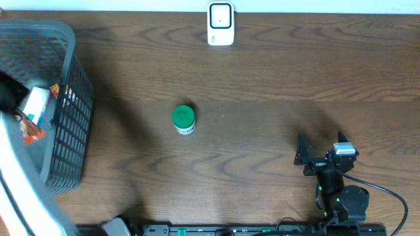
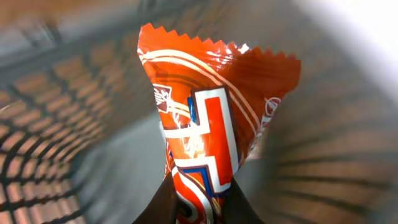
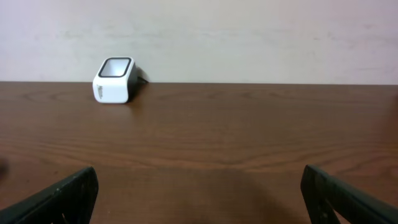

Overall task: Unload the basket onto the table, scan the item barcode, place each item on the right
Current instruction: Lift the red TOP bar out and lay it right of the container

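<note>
While my left fingers are pressed together on the lower end of an orange packet, the packet stands upright between them, zigzag edge on top, with white, blue and red print across the face turned to my left wrist camera. Grey mesh of the basket curves round it on both sides, blurred, so the packet is inside the basket

From overhead, the basket sits at the left end of the counter. A white box lies in it with orange wrapping just beside; I cannot tell from above whether that wrapping is the packet I am pinching

My right fingers are spread wide with nothing between them, low over the near right part of the counter, well apart from everything else. In the right wrist view they show as two dark tips at the bottom corners, with bare counter stretching ahead

A white scanner stands at the far edge of the counter, about midway along it, against the wall; from my right wrist it sits far ahead and to the left, its dark window tilted upward

A jar with a green lid stands upright near the middle of the counter, between the basket and my right fingers, touching neither and well apart from the scanner
</note>
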